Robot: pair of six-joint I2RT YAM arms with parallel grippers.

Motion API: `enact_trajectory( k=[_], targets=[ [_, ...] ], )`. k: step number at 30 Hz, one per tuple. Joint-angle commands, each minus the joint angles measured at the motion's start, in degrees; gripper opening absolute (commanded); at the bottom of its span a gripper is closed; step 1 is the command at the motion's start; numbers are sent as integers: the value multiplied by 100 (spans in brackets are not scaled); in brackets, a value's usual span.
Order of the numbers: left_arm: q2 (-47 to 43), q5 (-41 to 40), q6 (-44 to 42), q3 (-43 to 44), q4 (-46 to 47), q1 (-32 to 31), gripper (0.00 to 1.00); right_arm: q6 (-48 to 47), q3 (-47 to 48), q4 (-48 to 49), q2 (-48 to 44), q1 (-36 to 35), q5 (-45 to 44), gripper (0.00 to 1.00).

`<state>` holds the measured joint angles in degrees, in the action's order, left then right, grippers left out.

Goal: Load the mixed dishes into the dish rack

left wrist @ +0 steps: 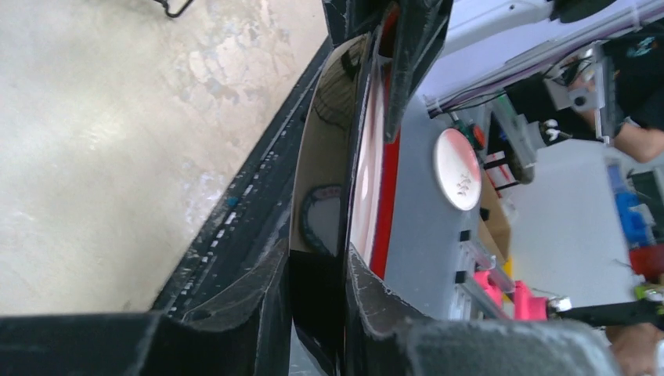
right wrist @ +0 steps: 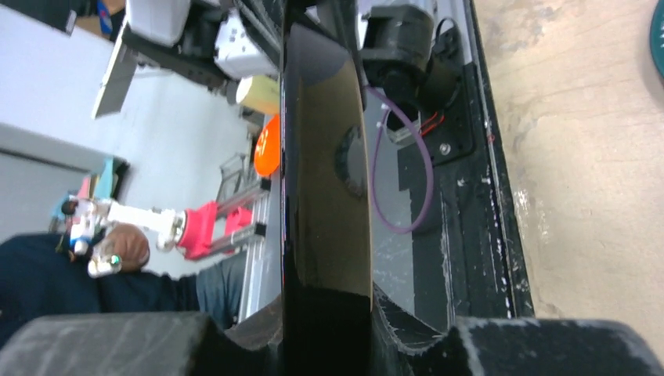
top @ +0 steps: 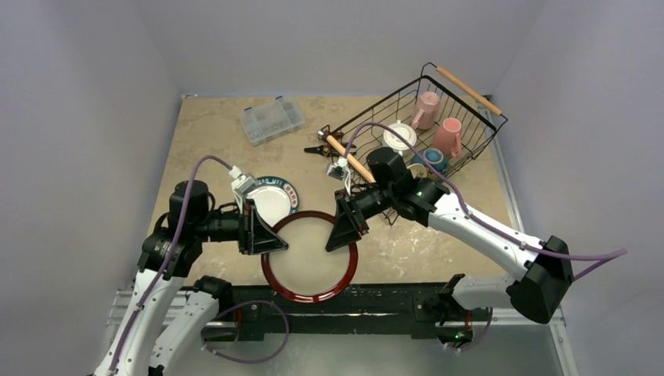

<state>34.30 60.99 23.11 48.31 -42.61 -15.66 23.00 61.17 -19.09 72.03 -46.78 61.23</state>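
The large red-rimmed plate [top: 309, 266] is held above the table's near edge by both grippers. My left gripper [top: 270, 237] is shut on its left rim; the plate shows edge-on in the left wrist view [left wrist: 344, 157]. My right gripper [top: 338, 235] is shut on its upper right rim; the plate's dark underside shows as a narrow upright strip in the right wrist view [right wrist: 325, 196]. The cream plate [top: 270, 200] lies behind the left gripper. The dish rack [top: 462, 157] stands at the back right holding two pink mugs [top: 427, 108] [top: 449, 135], the white two-handled cup [top: 399, 137] and the blue bowl [top: 433, 160].
The clear plastic compartment box [top: 272, 120] lies at the back centre-left. A small black-and-red hand tool [top: 319, 146] lies by the rack's near wooden handle [top: 350, 158]. A black rail [top: 376, 301] runs along the table's near edge.
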Motion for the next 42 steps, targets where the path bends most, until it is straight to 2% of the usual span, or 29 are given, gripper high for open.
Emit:
enact_trajectory(
  k=[1,2,3,7,9,11,14,19,23,26,28,30,35,42],
  targets=[
    [71,306,18,354,643,-91,0,-477,331,-192,33,-58,311,0],
    [108,206,-5,390,576,-95,0,-543,349,-287,-80,-61,93,0],
    [156,81,-90,446,403,-95,8,-636,358,-337,-231,-52,-171,0],
    [84,-714,-271,649,-74,-90,60,-933,337,-326,-1215,-46,-1812,0],
    [-65,-1201,-287,768,-146,-88,72,-1131,312,-214,-1735,-46,-2544,0],
    [-173,-1793,-309,1037,-320,-86,78,-1424,360,-202,-2161,-41,-3204,0],
    [-362,-3090,-243,1387,-654,-84,81,-1934,818,-298,-2567,-41,-4038,0],
    [-492,-4367,-574,1422,-781,-85,82,-3439,1949,-493,-2482,-41,-5427,0],
    [-460,-4865,-750,1076,-601,-86,82,-4649,2622,-614,-1970,-41,-6575,0],
    [-424,-5091,-846,825,-412,-86,81,-5659,2830,-709,-1289,-12,-7622,0],
    [-407,-5212,-893,657,-273,-82,81,-6268,2906,-666,-877,104,-7989,0],
    [-415,-5321,-945,499,-145,-82,81,-6752,2897,-532,-560,323,-8079,0],
    [-484,-5651,-1142,115,76,-85,81,-7771,2786,-359,49,958,-7514,0],
    [-733,-5936,-1248,-243,213,-85,80,-8979,2485,-536,737,1148,-7676,0]
  ],
)
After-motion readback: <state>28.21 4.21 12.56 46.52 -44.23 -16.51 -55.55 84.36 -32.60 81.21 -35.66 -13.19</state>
